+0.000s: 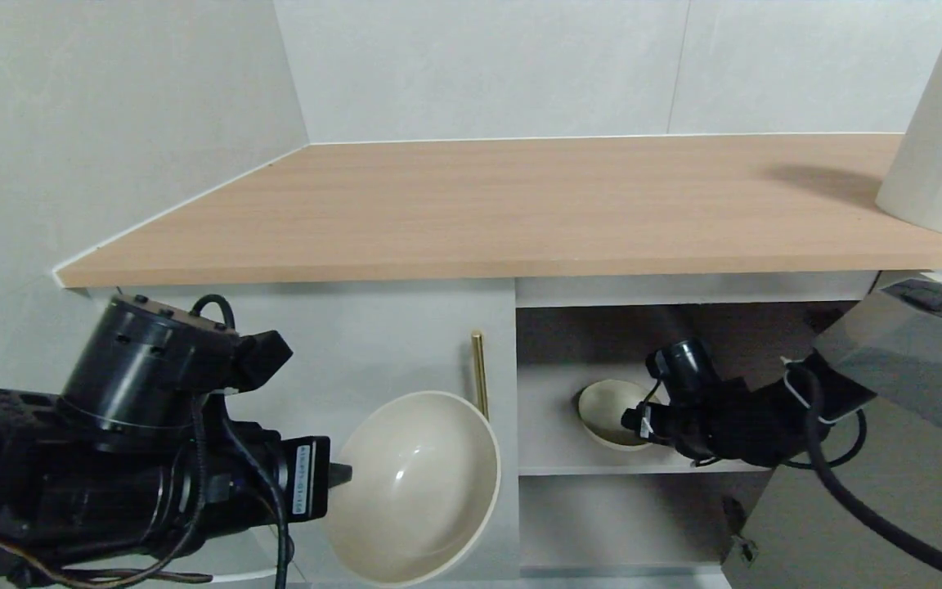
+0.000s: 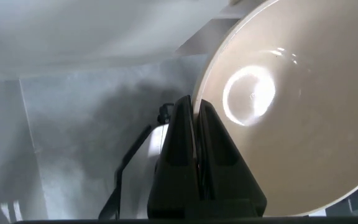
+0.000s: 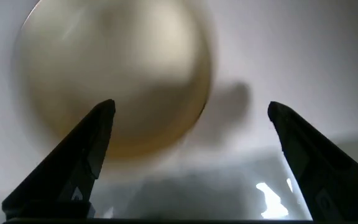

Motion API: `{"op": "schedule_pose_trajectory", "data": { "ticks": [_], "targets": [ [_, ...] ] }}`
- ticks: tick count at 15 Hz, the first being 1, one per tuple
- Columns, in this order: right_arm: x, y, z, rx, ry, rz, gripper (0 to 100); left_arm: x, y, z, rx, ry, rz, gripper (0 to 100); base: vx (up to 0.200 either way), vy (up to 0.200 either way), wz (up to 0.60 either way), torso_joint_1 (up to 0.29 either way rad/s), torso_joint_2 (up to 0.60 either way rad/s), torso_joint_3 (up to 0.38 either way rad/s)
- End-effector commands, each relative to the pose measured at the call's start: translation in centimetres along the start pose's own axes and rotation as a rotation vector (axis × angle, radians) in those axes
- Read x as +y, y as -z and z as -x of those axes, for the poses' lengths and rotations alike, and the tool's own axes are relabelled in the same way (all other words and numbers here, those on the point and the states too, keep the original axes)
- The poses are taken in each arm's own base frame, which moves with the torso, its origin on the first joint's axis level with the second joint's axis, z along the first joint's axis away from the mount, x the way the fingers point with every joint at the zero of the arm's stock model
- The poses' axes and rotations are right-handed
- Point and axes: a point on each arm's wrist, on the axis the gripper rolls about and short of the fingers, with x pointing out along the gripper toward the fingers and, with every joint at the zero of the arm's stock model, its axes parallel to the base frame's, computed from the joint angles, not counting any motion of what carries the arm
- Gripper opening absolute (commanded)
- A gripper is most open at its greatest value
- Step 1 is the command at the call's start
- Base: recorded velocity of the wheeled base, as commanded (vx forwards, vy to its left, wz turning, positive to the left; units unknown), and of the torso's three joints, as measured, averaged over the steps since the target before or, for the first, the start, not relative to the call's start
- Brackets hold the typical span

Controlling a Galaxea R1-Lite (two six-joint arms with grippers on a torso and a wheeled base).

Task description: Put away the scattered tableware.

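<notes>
Cream bowl (image 1: 422, 491), rim in left gripper (image 1: 346, 473)

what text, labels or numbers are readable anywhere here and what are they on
Print on the white sticker on the black left arm: too small to read.
No markings seen on the large cream round bowl, the small cream round bowl or the wooden countertop.
Nothing in these views can be quoted as readable text.
</notes>
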Motion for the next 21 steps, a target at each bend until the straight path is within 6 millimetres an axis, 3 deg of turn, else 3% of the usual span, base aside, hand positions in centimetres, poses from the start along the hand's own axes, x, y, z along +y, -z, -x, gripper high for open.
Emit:
{"op": "schedule_pose_trajectory", "data": {
  "ticks": [1, 2, 3, 4, 8, 11, 14, 16, 21],
  "targets": [
    [1.2, 0.2, 9.0, 0.014, -0.202, 0.114, 100, -1.0, 1.0, -2.5, 0.062, -0.071, -0.025, 0, 0.0, 0.0, 0.0, 0.0, 0.0, 0.0],
    [1.3, 0.2, 11.3, 0.04, -0.279, 0.134, 100, -1.8, 1.6, -3.9, 0.075, -0.108, -0.02, 0, 0.0, 0.0, 0.0, 0.0, 0.0, 0.0],
    [1.4, 0.2, 12.4, 0.055, -0.309, 0.144, 100, -2.2, 1.8, -4.8, 0.072, -0.121, -0.014, 0, 0.0, 0.0, 0.0, 0.0, 0.0, 0.0],
    [1.2, 0.2, 15.0, 0.097, -0.376, 0.167, 100, -2.9, 2.4, -7.3, 0.059, -0.161, -0.001, 0, 0.0, 0.0, 0.0, 0.0, 0.0, 0.0],
    [0.9, 1.3, 20.4, 0.181, -0.525, 0.29, 100, -3.5, 4.2, -9.3, 0.116, -0.2, -0.056, 0, 0.0, 0.0, 0.0, 0.0, 0.0, 0.0],
    [1.9, 2.8, 20.9, 0.222, -0.55, 0.347, 100, -3.8, 4.3, -9.4, 0.121, -0.194, -0.061, 0, 0.0, 0.0, 0.0, 0.0, 0.0, 0.0],
    [3.2, 4.7, 19.9, 0.283, -0.532, 0.406, 100, -4.2, 4.5, -9.2, 0.117, -0.177, -0.071, 0, 0.0, 0.0, 0.0, 0.0, 0.0, 0.0],
    [4.4, 6.9, 16.9, 0.312, -0.385, 0.458, 100, -4.8, 4.8, -8.7, 0.115, -0.156, -0.088, 0, 0.0, 0.0, 0.0, 0.0, 0.0, 0.0],
    [5.7, 7.4, 15.2, 0.27, -0.393, 0.445, 100, -5.3, 5.3, -8.9, 0.128, -0.146, -0.106, 0, 0.0, 0.0, 0.0, 0.0, 0.0, 0.0]
  ]
}}
